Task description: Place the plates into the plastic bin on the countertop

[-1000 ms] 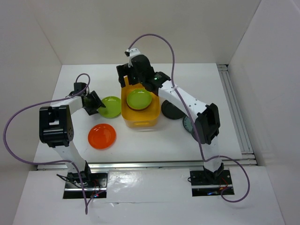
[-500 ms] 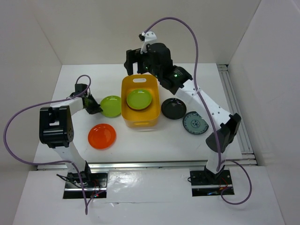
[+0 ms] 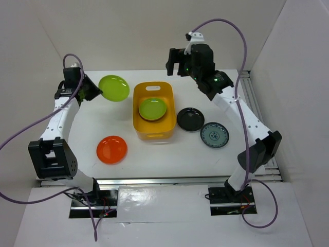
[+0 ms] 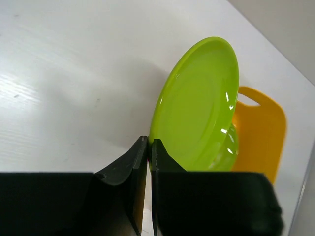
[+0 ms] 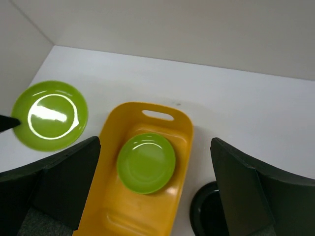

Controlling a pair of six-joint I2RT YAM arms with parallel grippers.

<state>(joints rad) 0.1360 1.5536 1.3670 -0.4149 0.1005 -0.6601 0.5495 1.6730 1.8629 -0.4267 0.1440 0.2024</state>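
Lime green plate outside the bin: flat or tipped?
Tipped. The round lime green plate is held steeply tilted, its rim pinched in the left end effector.

Lime plate [image 3: 152, 109] flat in yellow bin [image 3: 154, 131], second lime plate [image 3: 113, 88] tilted midair beside it; orange plate [image 3: 111, 149], black plate [image 3: 190, 119], patterned plate [image 3: 214, 135] on bench [image 3: 154, 160].

No legible text, label, brand or number anywhere.
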